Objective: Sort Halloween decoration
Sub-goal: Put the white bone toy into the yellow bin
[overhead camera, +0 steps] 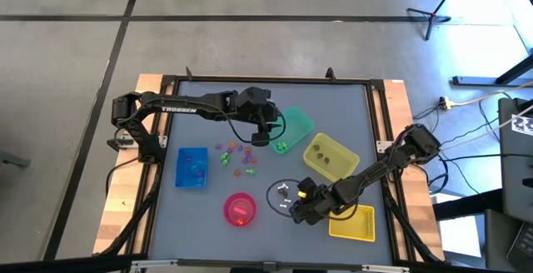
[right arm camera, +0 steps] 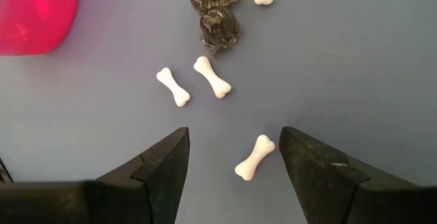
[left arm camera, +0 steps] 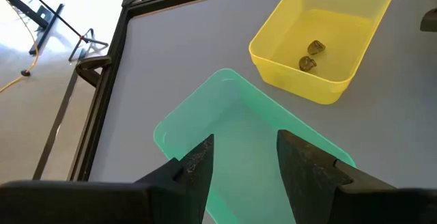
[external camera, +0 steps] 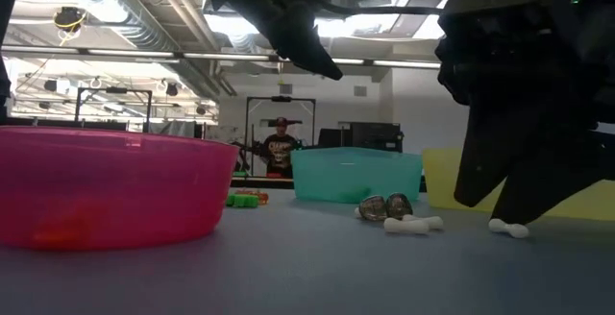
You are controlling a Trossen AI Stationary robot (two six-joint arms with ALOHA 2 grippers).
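The Halloween decoration lies in loose groups on the grey table. Coloured trinkets (overhead camera: 237, 156) sit at the middle. White bones (right arm camera: 212, 76) and dark skull-like pieces (right arm camera: 218, 27) lie near the pink bowl (overhead camera: 239, 209). My right gripper (right arm camera: 235, 138) is open, slanting down low over the table. One white bone (right arm camera: 255, 158) lies flat between its fingers, untouched. My left gripper (left arm camera: 242, 145) hangs open and empty above the green bin (left arm camera: 246, 128). Two dark trinkets (left arm camera: 311, 54) rest in the yellow bin (left arm camera: 321, 26).
A blue bin (overhead camera: 192, 167) stands at the left. A flat yellow bin (overhead camera: 354, 221) lies near the front right, beside my right arm. The table's raised black frame (overhead camera: 158, 173) runs around the table. A person stands far off in the room.
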